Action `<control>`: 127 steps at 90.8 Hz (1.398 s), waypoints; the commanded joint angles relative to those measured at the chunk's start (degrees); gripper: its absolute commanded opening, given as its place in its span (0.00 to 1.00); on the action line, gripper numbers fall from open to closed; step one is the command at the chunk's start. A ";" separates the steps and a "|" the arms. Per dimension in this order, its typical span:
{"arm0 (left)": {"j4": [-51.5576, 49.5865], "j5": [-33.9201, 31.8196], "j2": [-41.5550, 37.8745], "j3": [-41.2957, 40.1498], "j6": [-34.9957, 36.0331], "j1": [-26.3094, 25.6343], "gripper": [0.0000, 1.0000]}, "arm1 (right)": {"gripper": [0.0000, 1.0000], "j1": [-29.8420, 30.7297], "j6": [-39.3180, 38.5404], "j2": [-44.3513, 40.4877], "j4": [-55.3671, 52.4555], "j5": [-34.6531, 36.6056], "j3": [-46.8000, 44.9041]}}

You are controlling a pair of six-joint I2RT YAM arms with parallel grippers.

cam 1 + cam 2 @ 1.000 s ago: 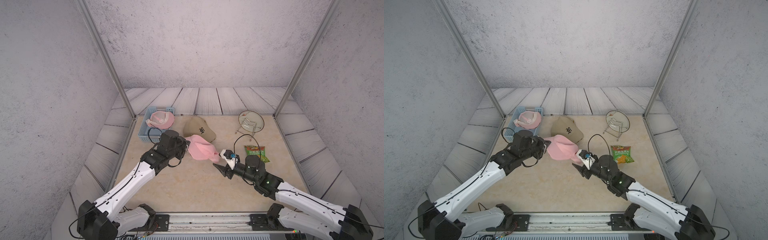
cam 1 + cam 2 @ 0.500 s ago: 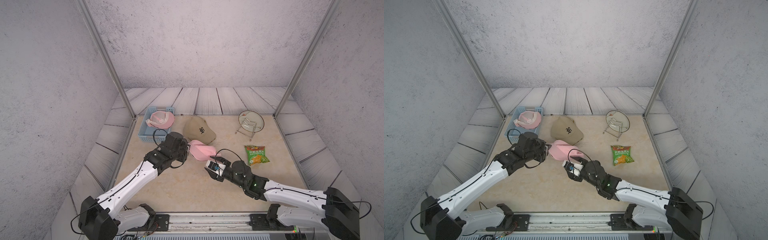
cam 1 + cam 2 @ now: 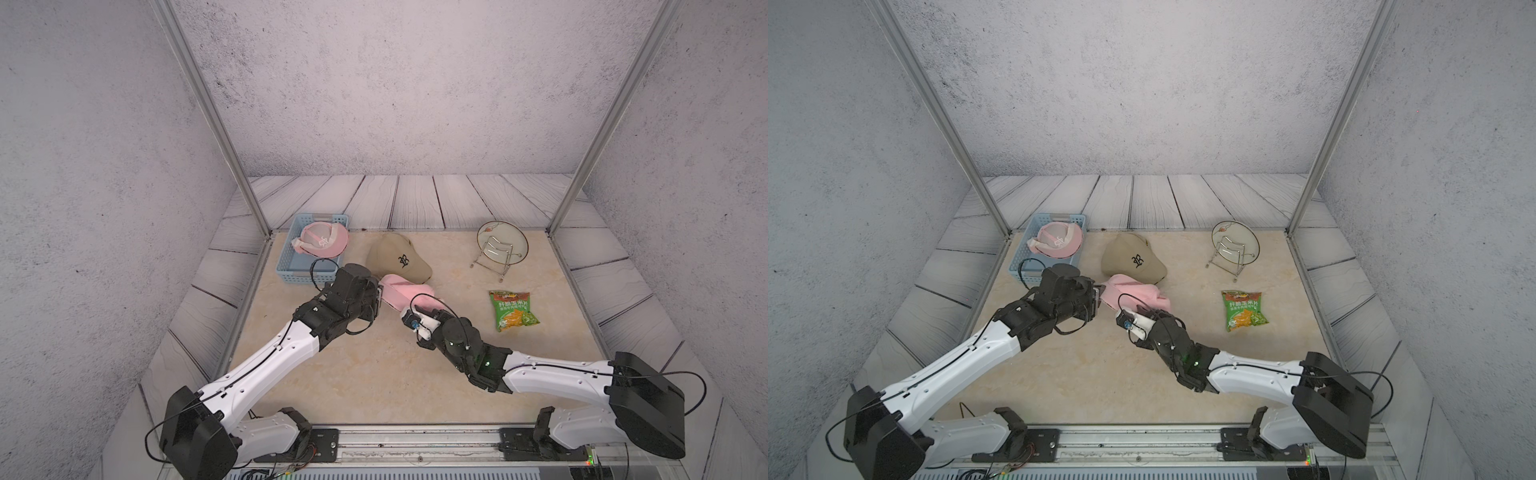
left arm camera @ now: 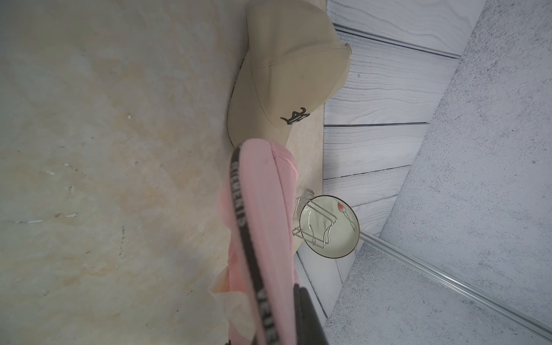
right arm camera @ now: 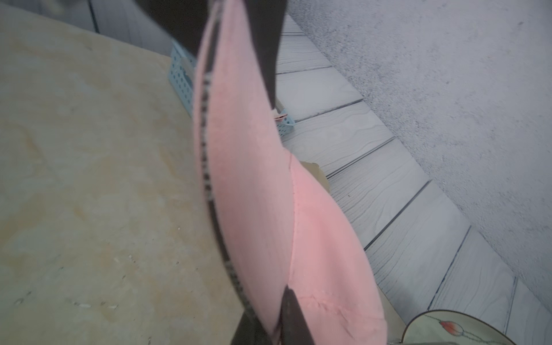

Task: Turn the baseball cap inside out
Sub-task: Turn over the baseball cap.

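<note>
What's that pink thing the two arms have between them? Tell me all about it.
It is a pink baseball cap of soft cloth, squashed flat, with a stitched seam and a dark band with pale lettering along its rim. The left gripper pinches one end and the right gripper the other, so it stretches between them, close to a tan cap.

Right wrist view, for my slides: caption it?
Right tool and left tool pinch opposite ends of the pink cap.
</note>
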 commanded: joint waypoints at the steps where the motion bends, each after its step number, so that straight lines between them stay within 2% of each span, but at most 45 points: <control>1: 4.16 4.24 0.49 -1.24 2.03 -1.73 0.35 | 0.00 -0.36 2.25 0.52 1.51 5.50 2.12; 7: 4.14 0.88 0.43 -0.63 7.52 -1.73 0.62 | 0.00 -0.49 2.97 -0.51 -1.16 5.46 2.32; 13: 2.67 -6.03 0.14 1.27 17.31 -1.60 0.78 | 0.00 -0.80 4.43 -1.89 -5.39 5.09 2.88; 17: 1.05 -11.79 -0.09 3.40 27.28 -1.62 0.84 | 0.00 -1.15 5.66 -2.80 -9.08 3.82 3.57; 21: 0.71 -17.04 -0.26 5.17 37.25 -1.58 0.84 | 0.00 -1.62 7.81 -3.70 -11.71 3.03 4.46; 25: 4.03 -19.82 -0.75 5.30 50.27 -1.62 0.85 | 0.00 -2.37 9.39 -4.78 -16.14 1.12 5.50; 30: 11.04 -18.66 -1.81 3.41 66.94 -1.55 0.85 | 0.00 -3.61 11.68 -6.11 -20.61 -1.75 6.56; 34: 15.59 -14.72 -3.00 1.26 80.28 -1.55 0.86 | 0.00 -5.01 13.65 -7.32 -24.33 -4.71 7.54; 39: 17.32 -9.24 -4.84 -0.74 93.37 -1.47 0.90 | 0.00 -7.27 15.92 -8.77 -28.66 -9.67 8.79; 45: 16.69 -6.93 -6.72 -2.09 103.11 -1.36 0.92 | 0.00 -10.08 17.58 -9.66 -33.53 -15.43 10.43; 51: 14.47 -1.55 -7.45 -2.18 110.77 -0.64 0.93 | 0.00 -12.21 18.22 -9.38 -37.72 -18.52 12.30; 63: 9.14 9.17 -6.97 -1.29 122.14 0.19 0.95 | 0.00 -15.09 18.41 -9.07 -44.89 -24.14 15.53; 75: 4.24 19.63 -4.52 -0.04 129.34 0.63 0.98 | 0.00 -15.42 16.98 -9.55 -47.61 -26.62 17.03; 86: 4.12 22.21 -1.49 0.25 130.85 0.73 0.98 | 0.00 -15.47 15.84 -9.74 -50.61 -28.69 18.53; 95: 5.26 22.87 0.87 0.54 131.18 0.82 0.94 | 0.00 -15.50 15.47 -10.69 -50.40 -30.23 18.14; 98: 5.39 22.67 1.65 0.78 131.21 0.82 0.88 | 0.00 -15.48 15.26 -10.96 -50.53 -30.62 18.16; 103: 5.23 22.74 2.89 1.36 131.28 0.82 0.73 | 0.00 -15.48 15.18 -11.34 -50.79 -31.08 18.20; 119: 4.31 26.57 4.50 2.31 131.28 0.82 0.40 | 0.00 -15.52 14.92 -12.39 -50.85 -31.51 17.74; 124: 4.65 28.30 4.30 2.14 130.99 0.82 0.24 | 0.00 -15.56 15.11 -12.64 -50.39 -31.64 17.31; 127: 4.60 29.21 4.18 2.07 130.85 0.81 0.10 | 0.00 -15.63 15.21 -12.78 -50.12 -31.71 17.01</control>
